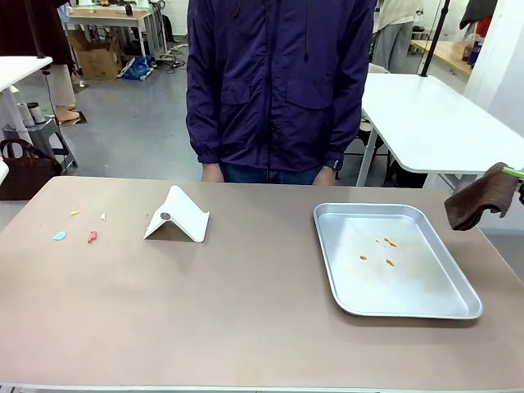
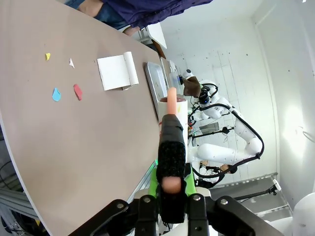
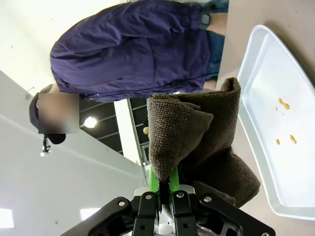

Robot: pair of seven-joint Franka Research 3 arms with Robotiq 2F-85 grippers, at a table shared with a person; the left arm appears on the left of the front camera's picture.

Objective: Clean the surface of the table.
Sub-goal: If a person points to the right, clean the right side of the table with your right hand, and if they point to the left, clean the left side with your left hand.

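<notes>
- Beyond the counter [image 1: 246, 327] a person [image 1: 278, 82] is seen standing, with white tables [image 1: 434, 115] behind.
- Spanning the foreground, the counter is judged heavy, stiff and smooth. It is to be wiped, not grasped. Light scraps [image 1: 82, 233] lie at its left.
- The left tool [image 2: 171, 184] is pressed together on a dark handle [image 2: 172, 142]. A soft cloth [image 3: 197, 137] is pinched by the right tool [image 3: 166, 189].
- No writing can be read.

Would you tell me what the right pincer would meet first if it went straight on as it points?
Beyond the brown cloth the right pincer grips, likely the person's purple jacket, though depth is unclear.
</notes>
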